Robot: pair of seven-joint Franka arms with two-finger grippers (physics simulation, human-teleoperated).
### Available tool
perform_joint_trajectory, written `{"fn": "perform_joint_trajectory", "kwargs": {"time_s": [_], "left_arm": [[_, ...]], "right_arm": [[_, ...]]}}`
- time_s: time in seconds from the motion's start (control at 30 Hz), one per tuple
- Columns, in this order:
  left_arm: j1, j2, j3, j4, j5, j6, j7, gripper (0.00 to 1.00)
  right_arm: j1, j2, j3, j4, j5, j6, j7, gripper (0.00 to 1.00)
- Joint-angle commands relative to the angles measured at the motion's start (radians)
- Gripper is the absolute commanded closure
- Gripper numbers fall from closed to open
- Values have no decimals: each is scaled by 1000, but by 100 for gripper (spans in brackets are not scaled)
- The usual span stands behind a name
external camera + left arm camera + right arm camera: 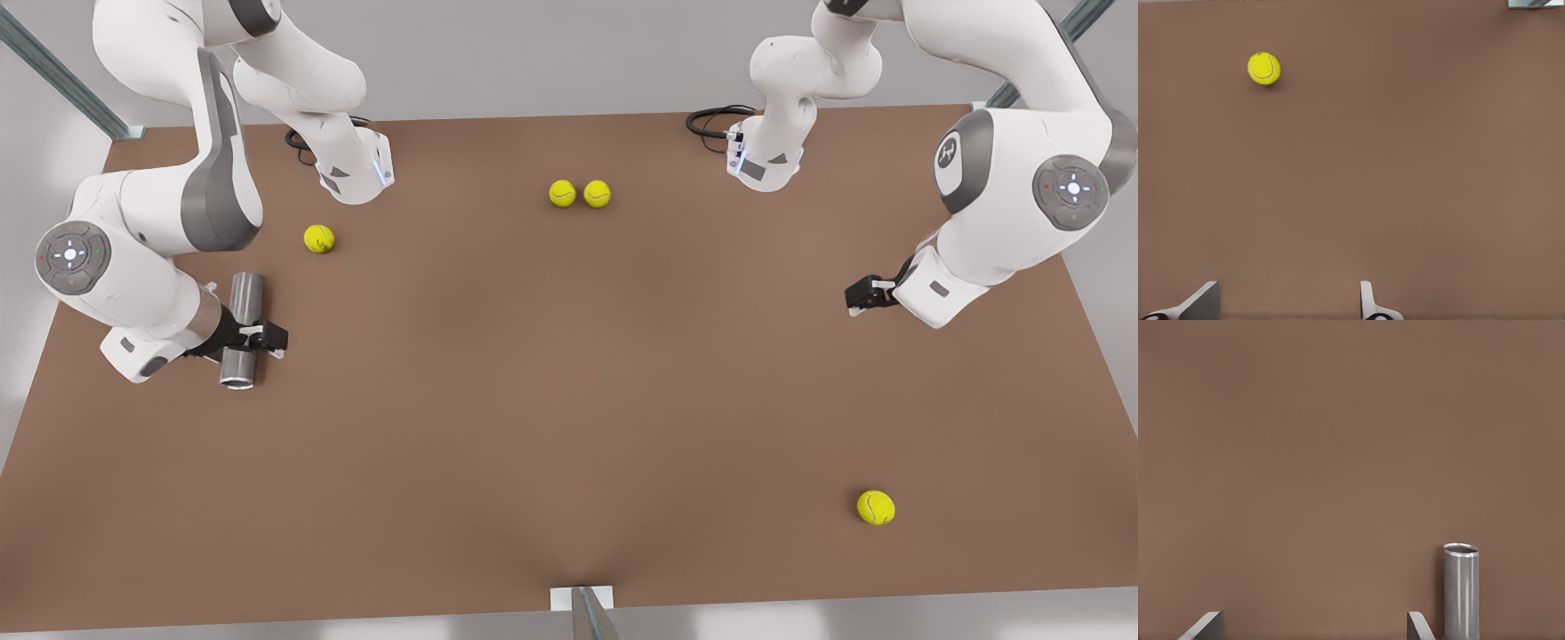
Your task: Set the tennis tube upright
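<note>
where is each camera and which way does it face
Front view: high above the table, looking down; both arms show.
Left wrist view: on the left arm, facing down at a tennis ball; left tool shows.
Right wrist view: on the right arm, facing the table; right tool beside the tennis tube.
Shared: front and right wrist views both show the tube.

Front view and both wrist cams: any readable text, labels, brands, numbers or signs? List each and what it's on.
No readable text anywhere.
Round emblem on the arm at the front view's right: too small to read.
Tennis tube: plain grey, no label.
Tennis balls: seams only.
Right gripper by the tube, left gripper at the front view's right: unmarked.
</note>
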Motion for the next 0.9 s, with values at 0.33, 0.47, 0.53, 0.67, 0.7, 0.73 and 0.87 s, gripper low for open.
{"fn": "perform_joint_trajectory", "kwargs": {"time_s": [0.33,0.47,0.53,0.67,0.7,0.73,0.87], "left_arm": [[0,5,-2,-2,0,-2,-2,0],[0,8,-2,0,0,-2,-2,0],[0,9,-2,0,0,-3,-2,0],[0,15,-2,0,0,-8,-3,0],[0,15,-2,0,0,-8,-3,0],[0,15,-3,0,0,-8,-3,0],[0,20,-5,0,0,-9,-3,0]], "right_arm": [[-243,12,12,-423,-105,233,-74,0],[-367,23,11,-494,-102,348,-250,0],[-395,31,11,-535,-102,383,-296,0],[-447,107,11,-632,-104,572,-345,0],[-450,121,11,-632,-104,581,-345,0],[-459,132,11,-632,-105,589,-345,0],[-482,156,11,-653,-107,618,-345,0]]}}
